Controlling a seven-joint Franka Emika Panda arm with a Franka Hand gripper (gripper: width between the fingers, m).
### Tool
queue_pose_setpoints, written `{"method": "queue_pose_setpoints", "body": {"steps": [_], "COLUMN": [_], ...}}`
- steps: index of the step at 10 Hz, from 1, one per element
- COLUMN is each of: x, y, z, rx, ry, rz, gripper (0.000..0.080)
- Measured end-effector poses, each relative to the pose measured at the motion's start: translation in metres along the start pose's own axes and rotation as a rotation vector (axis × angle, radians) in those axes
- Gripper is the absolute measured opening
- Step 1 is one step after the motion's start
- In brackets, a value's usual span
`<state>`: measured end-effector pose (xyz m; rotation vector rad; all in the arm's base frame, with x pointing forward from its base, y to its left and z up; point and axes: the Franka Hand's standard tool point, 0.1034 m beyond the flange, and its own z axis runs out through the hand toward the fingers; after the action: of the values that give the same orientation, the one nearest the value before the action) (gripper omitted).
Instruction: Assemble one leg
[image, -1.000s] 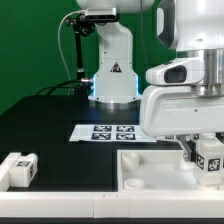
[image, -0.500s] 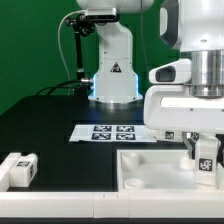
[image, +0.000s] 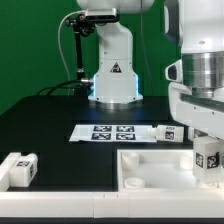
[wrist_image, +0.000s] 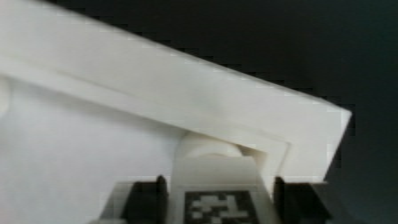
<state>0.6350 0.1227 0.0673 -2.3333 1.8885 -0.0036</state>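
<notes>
My gripper (image: 207, 163) is shut on a white leg (image: 210, 152) with a black-and-white tag. It holds the leg upright over the near right corner of the large white panel (image: 150, 172). In the wrist view the dark fingers (wrist_image: 153, 202) clamp the tagged leg (wrist_image: 217, 204) on both sides, just above the panel's raised corner (wrist_image: 267, 120) and a round socket (wrist_image: 210, 150). A second leg (image: 168, 132) lies beside the marker board. A third leg (image: 18, 169) lies at the exterior view's near left.
The marker board (image: 108, 132) lies flat on the black table behind the panel. The robot base (image: 112, 70) stands at the back with a cable to its left. A green wall closes the back.
The arm's white body has swung toward the exterior view's right, uncovering the leg beside the marker board. The held leg stays over the panel's right corner.
</notes>
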Motion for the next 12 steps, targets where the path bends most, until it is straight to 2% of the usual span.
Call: {"method": "queue_pose_setpoints", "body": {"steps": [2, 4, 5, 6, 8, 12], "x": [0.0002, 0.0003, 0.001, 0.0047, 0.0028, 0.0062], "y": [0.0, 0.0011, 0.0031, 0.0022, 0.0046, 0.0077], "z": [0.0008, 0.0016, 0.0032, 0.0024, 0.001, 0.0007], "rx": [0.004, 0.001, -0.002, 0.003, -0.018, -0.026], "ry": [-0.009, -0.004, 0.002, 0.004, 0.012, 0.018], "rz": [0.088, -0.006, -0.181, -0.329, -0.68, -0.954], "gripper": [0.0281, 0.0281, 0.0509, 0.062, 0.064, 0.0649]}}
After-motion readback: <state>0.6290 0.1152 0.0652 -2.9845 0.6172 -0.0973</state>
